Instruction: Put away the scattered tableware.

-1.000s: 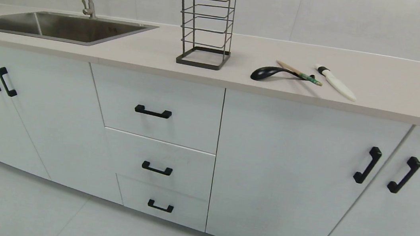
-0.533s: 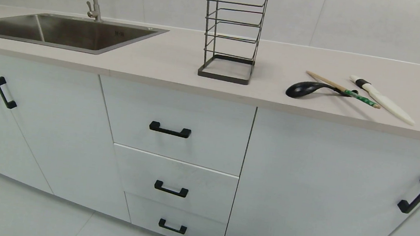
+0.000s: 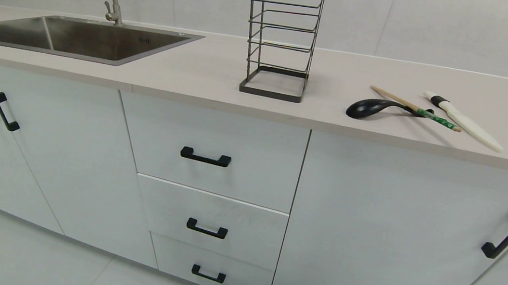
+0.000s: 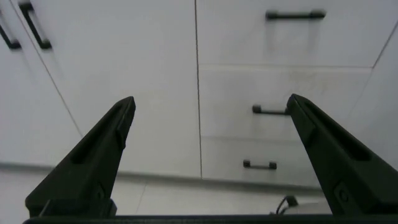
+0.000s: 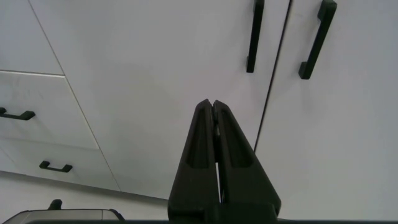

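A: Black wire rack (image 3: 282, 39), tall and square, stands upright on the pale worktop (image 3: 185, 68). Where is the tableware?
B: All to the rack's right. A glossy black spoon (image 3: 368, 107) lies nearest, wooden green-tipped chopsticks (image 3: 415, 108) touch its handle, and a white black-banded knife (image 3: 464, 122) lies farthest.
A: The hands?
B: Left hand (image 4: 211, 102) is released and spread wide. Right hand (image 5: 213, 104) is clenched on nothing. Both face the white cabinet fronts (image 3: 361, 214) below the rack.

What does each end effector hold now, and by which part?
Nothing. The left end effector is open and empty; the right end effector is shut, empty.
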### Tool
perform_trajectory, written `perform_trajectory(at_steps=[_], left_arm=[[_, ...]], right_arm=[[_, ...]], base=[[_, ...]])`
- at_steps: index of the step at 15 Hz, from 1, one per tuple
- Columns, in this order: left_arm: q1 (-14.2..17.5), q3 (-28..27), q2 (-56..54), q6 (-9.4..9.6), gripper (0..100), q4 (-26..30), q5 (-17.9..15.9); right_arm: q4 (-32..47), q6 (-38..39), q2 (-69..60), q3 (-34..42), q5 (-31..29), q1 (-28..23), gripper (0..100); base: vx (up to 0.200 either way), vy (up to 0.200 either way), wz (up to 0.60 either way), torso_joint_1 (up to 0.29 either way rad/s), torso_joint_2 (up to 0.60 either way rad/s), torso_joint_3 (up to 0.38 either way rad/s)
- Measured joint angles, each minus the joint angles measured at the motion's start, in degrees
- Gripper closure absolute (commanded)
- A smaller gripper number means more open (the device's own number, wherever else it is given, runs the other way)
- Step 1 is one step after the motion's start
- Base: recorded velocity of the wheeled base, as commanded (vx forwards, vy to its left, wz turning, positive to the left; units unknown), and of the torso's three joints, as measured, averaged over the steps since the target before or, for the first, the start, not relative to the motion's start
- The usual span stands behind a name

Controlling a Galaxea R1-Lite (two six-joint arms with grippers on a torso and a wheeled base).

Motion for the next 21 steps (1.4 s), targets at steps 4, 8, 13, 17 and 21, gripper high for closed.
perform_trajectory(at_steps=[4,8,13,17,21], left_arm=[[0.5,-7.2,6.3,1.4,0,0.1,-10.4],[-0.4,-11.6,20.8,18.26,0,0.5,-19.5],[-6.0,-20.8,46.8,48.53,0,-0.1,-22.0],[-19.0,-23.8,66.1,62.04,0,-0.2,-13.7],[-26.7,-24.5,75.9,64.22,0,-0.6,-8.7]], right_arm=[[0.0,0.0,0.0,0.0,0.0,-0.1,100],[0.0,0.0,0.0,0.0,0.0,0.0,100],[0.0,0.0,0.0,0.0,0.0,0.0,100],[0.0,0.0,0.0,0.0,0.0,0.0,100],[0.0,0.0,0.0,0.0,0.0,0.0,100]], base=[[0.0,0.0,0.0,0.0,0.0,0.0],[0.0,0.0,0.0,0.0,0.0,0.0],[0.0,0.0,0.0,0.0,0.0,0.0],[0.0,0.0,0.0,0.0,0.0,0.0],[0.0,0.0,0.0,0.0,0.0,0.0]])
